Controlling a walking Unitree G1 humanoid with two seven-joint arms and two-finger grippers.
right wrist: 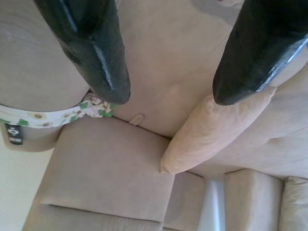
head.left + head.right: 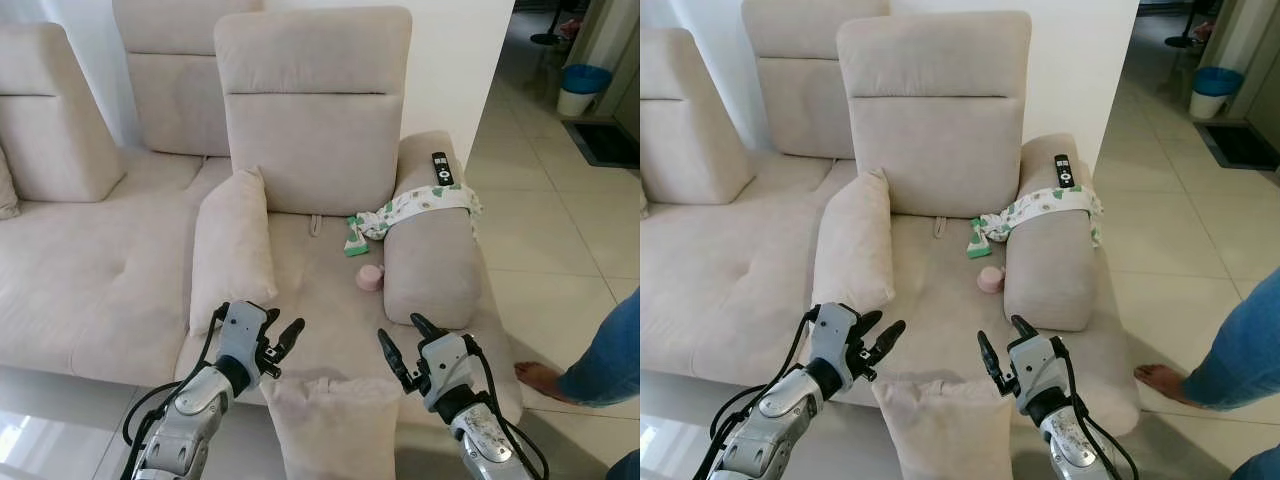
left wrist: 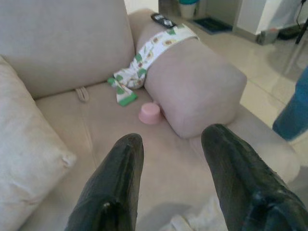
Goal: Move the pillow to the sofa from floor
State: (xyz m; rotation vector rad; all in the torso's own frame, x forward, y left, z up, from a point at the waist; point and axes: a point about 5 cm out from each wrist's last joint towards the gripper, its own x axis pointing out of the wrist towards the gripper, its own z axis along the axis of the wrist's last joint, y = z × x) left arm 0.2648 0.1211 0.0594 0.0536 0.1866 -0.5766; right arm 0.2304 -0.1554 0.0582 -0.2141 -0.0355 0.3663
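The beige sofa (image 2: 130, 270) carries a pillow (image 2: 232, 248) standing at 9 o'clock on its seat, a pink cup (image 2: 370, 277) beside the armrest (image 2: 432, 262) at 3 o'clock, and a patterned cloth (image 2: 415, 208) draped over that armrest, with a remote (image 2: 441, 168) on top.

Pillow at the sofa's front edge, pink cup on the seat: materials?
Pillow: beige woven fabric with soft fill, judging by its matte, creased, sagging look. It matches the sofa upholstery. Pink cup: probably plastic or silicone; smooth, uniform colour, faint sheen.

head cameras above sofa (image 2: 320, 300), wrists close
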